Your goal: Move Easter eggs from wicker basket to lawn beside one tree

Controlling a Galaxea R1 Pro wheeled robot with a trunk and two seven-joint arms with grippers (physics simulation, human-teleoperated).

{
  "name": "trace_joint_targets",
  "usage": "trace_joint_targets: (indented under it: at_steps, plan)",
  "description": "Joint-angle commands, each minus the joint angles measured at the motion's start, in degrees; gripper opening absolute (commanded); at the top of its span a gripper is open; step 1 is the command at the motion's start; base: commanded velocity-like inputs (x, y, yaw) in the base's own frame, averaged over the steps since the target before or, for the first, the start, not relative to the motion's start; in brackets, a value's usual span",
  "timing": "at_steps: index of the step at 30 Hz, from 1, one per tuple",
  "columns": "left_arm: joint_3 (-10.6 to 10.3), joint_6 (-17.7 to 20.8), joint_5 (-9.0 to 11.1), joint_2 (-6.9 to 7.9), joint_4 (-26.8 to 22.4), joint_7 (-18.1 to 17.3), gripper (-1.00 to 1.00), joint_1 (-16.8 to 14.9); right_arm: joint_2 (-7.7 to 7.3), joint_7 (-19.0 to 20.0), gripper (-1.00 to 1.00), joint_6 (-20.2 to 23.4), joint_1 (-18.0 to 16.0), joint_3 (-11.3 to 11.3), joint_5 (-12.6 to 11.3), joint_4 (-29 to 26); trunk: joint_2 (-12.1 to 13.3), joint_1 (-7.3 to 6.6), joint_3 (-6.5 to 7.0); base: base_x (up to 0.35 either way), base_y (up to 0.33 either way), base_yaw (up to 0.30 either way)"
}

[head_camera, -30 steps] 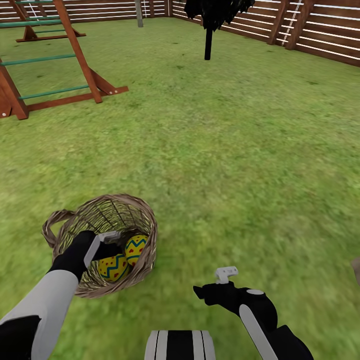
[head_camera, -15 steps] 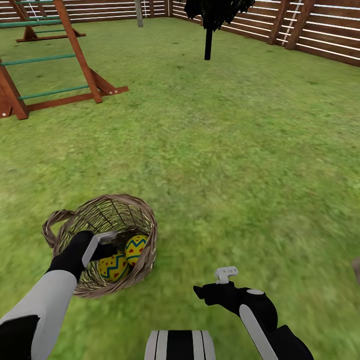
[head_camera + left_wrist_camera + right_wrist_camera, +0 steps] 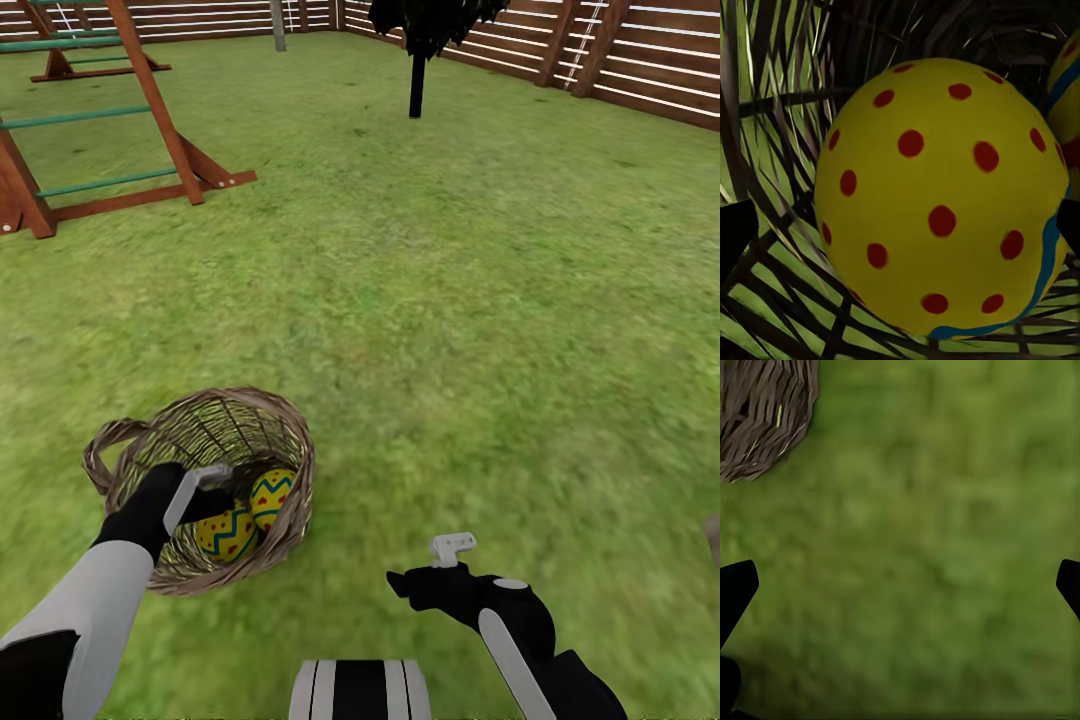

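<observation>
The wicker basket (image 3: pixel 140 470) stands on the lawn (image 3: pixel 450 320) at my front left. Two yellow Easter eggs with red dots and blue zigzags lie in it, one (image 3: pixel 228 535) low and one (image 3: pixel 272 495) against the right wall. My left gripper (image 3: pixel 212 490) reaches down inside the basket and is open. In the left wrist view its dark fingertips (image 3: pixel 735 232) sit wide on either side of a big egg (image 3: pixel 945 187), with another egg (image 3: pixel 1066 97) beside it. My right gripper (image 3: pixel 440 565) hovers open over bare grass, right of the basket (image 3: pixel 761 412).
A wooden play frame (image 3: pixel 150 110) stands at the far left. A narrow black tree (image 3: pixel 418 60) grows at the back, before the slat fence (image 3: pixel 640 70). A pale grey trunk (image 3: pixel 278 25) rises by the far fence. A grey-brown shape (image 3: pixel 712 540) shows at the right edge.
My left arm has shifted very slightly inside the basket. The eggs, the basket and the right arm have stayed put.
</observation>
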Motion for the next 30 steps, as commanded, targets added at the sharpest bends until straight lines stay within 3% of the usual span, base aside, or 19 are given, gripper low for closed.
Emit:
trace_joint_targets:
  at_steps: [1, 30]
  plan:
    - [0.07, 0.24, 0.55, -0.02, -0.06, 0.46, 1.00, -0.02, -0.05, -0.60, 1.00, 0.14, -0.04, 0.11, -0.61, -0.06, -0.03, 0.01, -0.27, 0.000, 0.000, 0.000]
    - [-0.11, 0.24, 0.38, 0.01, -0.58, -3.00, 1.00, -0.02, -0.05, -0.68, 1.00, 0.14, -0.04, 0.29, -0.59, -0.06, -0.07, 0.09, -0.93, 0.000, 0.000, 0.000]
